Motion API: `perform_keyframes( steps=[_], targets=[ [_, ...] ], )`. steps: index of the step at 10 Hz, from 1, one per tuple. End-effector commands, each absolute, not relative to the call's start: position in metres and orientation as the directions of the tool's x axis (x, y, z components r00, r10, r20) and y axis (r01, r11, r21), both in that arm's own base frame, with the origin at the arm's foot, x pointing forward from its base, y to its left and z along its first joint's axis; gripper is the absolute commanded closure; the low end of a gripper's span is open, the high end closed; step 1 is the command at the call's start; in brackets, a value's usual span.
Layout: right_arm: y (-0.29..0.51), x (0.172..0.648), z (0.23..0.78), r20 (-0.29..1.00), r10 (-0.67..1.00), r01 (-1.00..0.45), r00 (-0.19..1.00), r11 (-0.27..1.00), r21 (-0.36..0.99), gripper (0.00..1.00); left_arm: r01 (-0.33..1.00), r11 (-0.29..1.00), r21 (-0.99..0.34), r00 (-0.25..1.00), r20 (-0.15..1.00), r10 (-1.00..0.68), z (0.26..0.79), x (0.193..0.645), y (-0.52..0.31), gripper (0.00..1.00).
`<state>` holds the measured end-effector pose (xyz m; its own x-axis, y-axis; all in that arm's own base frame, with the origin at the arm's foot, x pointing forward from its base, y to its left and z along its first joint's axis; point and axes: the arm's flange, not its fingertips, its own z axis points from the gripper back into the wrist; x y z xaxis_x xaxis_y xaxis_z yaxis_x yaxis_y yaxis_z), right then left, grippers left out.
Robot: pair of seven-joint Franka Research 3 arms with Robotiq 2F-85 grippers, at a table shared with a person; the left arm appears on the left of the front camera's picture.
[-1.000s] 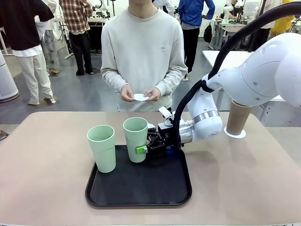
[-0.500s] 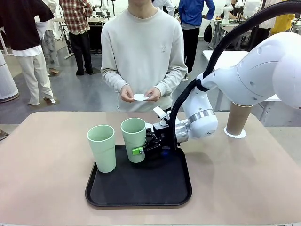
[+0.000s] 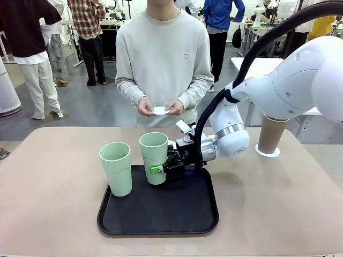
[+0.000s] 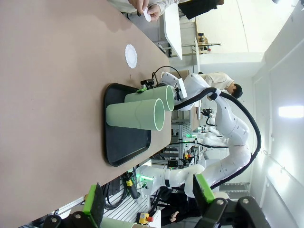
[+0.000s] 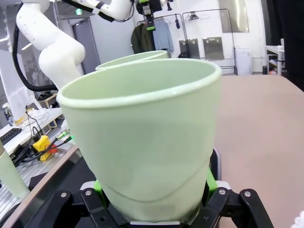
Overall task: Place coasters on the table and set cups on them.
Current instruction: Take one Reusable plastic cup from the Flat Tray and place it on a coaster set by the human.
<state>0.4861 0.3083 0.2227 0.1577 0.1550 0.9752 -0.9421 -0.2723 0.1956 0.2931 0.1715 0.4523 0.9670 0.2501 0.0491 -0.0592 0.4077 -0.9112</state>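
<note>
One mint cup | right claw now squeezing it, was wide a second ago | left claw spread open

Half-seen cups
The white right arm covers the top of the tall brown-tan matte tumbler; the right wrist view's bottom edge cuts off the pale mint green tumbler.

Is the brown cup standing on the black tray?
No, the brown cup stands on a white doily on the table, off to the side of the black tray.
</note>
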Motion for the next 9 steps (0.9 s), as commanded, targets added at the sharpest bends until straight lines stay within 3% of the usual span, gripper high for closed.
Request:
perform_keyframes(
  steps=[1, 3, 5, 7, 9],
  targets=[
    [0.295, 0.476, 0.255, 0.97, 0.165, -0.965, 0.18, -0.161, 0.207, 0.85, -0.052, 0.402, -0.914, 0.966, 0.056, 0.252, 0.453, 0.292, 0.172, 0.0],
    [0.27, 0.465, 0.311, 0.971, 0.165, -0.983, 0.172, -0.04, 0.181, 0.85, -0.052, 0.402, -0.914, 0.966, 0.056, 0.252, 0.453, 0.292, 0.172, 0.0],
    [0.258, 0.462, 0.356, 0.972, 0.159, -0.985, 0.171, -0.003, 0.173, 0.85, -0.052, 0.402, -0.914, 0.966, 0.056, 0.252, 0.453, 0.292, 0.172, 0.0],
    [0.258, 0.467, 0.367, 0.968, 0.151, -0.979, 0.202, -0.007, 0.205, 0.85, -0.052, 0.402, -0.914, 0.966, 0.056, 0.252, 0.453, 0.292, 0.172, 0.0],
    [0.253, 0.469, 0.365, 0.977, 0.154, -0.988, 0.146, -0.026, 0.152, 0.85, -0.052, 0.402, -0.914, 0.966, 0.056, 0.252, 0.453, 0.292, 0.172, 0.0]
  ],
)
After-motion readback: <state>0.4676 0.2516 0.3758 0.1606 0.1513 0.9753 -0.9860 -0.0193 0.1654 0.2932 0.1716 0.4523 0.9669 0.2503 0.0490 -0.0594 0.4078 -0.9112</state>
